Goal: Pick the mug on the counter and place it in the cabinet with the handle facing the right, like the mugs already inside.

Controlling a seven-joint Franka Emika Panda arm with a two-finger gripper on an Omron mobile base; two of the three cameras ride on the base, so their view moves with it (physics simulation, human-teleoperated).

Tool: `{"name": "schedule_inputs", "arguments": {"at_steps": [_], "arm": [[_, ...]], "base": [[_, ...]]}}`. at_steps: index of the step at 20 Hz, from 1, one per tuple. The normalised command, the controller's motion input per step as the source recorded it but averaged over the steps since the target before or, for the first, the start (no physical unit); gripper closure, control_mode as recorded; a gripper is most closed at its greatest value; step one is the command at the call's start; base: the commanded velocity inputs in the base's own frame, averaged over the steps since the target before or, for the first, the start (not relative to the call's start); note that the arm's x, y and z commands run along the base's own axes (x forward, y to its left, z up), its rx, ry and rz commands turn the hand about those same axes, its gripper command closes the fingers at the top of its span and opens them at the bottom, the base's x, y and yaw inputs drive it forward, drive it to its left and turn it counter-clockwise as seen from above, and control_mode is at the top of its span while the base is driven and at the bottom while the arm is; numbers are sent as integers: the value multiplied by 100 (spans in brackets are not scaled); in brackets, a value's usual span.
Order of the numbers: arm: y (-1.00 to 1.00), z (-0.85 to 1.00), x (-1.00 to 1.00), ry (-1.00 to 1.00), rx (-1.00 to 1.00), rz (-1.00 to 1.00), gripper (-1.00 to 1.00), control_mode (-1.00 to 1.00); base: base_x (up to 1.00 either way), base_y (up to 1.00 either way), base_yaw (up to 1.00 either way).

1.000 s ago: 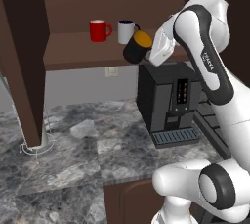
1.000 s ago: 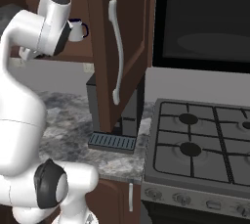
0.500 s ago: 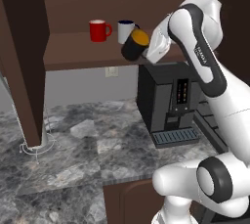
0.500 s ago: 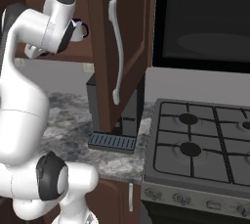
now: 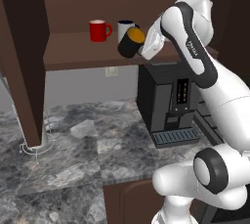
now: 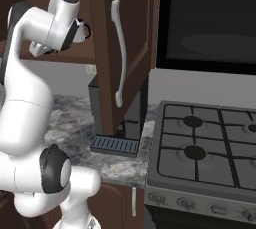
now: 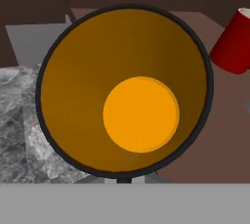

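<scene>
Overhead, the pincer (image 5: 142, 48) clamps the mug (image 5: 131, 42) tilted at the cabinet (image 5: 97, 54) shelf's edge, above the counter (image 5: 88, 154).

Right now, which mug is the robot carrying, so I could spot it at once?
Look at the dark brown wall cabinet above the black coffee machine. At its shelf's front edge the robot's hand holds the black mug, tipped sideways. Its orange-yellow inside sets it apart from the upright red mug and white mug behind.
</scene>
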Motion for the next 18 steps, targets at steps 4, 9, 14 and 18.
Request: {"name": "schedule_inputs", "arguments": {"at_steps": [4, 9, 14, 18], "arm": [[12, 0, 23, 0, -1, 0, 100, -100], [9, -2, 20, 0, -3, 0, 100, -100], [10, -2, 22, 0, -2, 0, 100, -100], [4, -1, 18, 0, -1, 0, 100, -100]], "base": [[0, 0, 0], [0, 0, 0], [0, 0, 0], [0, 0, 0]]}}
